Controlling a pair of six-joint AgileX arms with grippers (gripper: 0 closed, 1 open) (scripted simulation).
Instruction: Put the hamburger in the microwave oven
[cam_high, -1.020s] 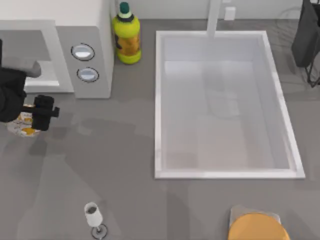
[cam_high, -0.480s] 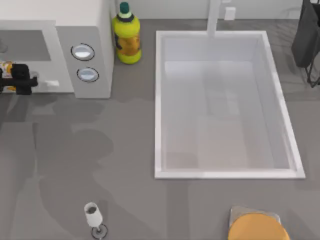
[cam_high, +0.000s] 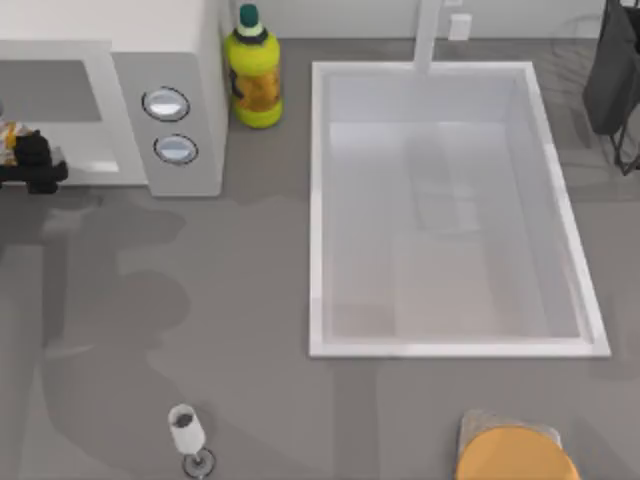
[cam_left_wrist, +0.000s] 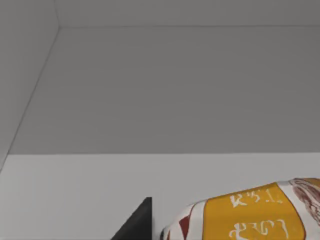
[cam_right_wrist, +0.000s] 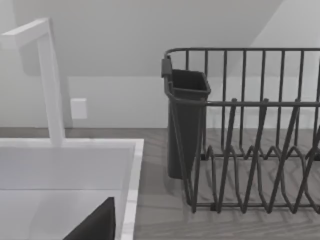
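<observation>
Left gripper (cam_high: 32, 160) positioned at the left edge of the table, at the mouth of the microwave oven (cam_high: 170, 60), just over the front lip of its cavity. Clamped on the hamburger (cam_high: 10, 135), seen in the top view as a small orange and white patch between the black fingers and the left border. In the left wrist view, hamburger (cam_left_wrist: 250, 212) wrapped in white paper with an orange panel and brown-red print, resting low against the pale floor of the cavity, with grey inner walls behind. One dark finger (cam_left_wrist: 136, 222) just beside the wrapper there; contact point itself hidden.

Microwave oven set at the back left corner of the table, two round silver dials (cam_high: 166, 104) on its panel facing up toward the camera. Yellow bottle (cam_high: 253, 70) upright just beside the panel, toward the sink. White sink (cam_high: 320, 200) occupying the middle and right of the table, tap (cam_right_wrist: 50, 85) at its back edge. Dark dish rack (cam_right_wrist: 250, 135) at the back right corner, near the sink rim. Wine glass (cam_high: 186, 430) near the front edge, left of centre. Orange disc on a grey board (cam_high: 515, 455) at the front edge, toward the right.

Right arm out of the top view, its wrist camera facing the dish rack; finger state cannot be told.
</observation>
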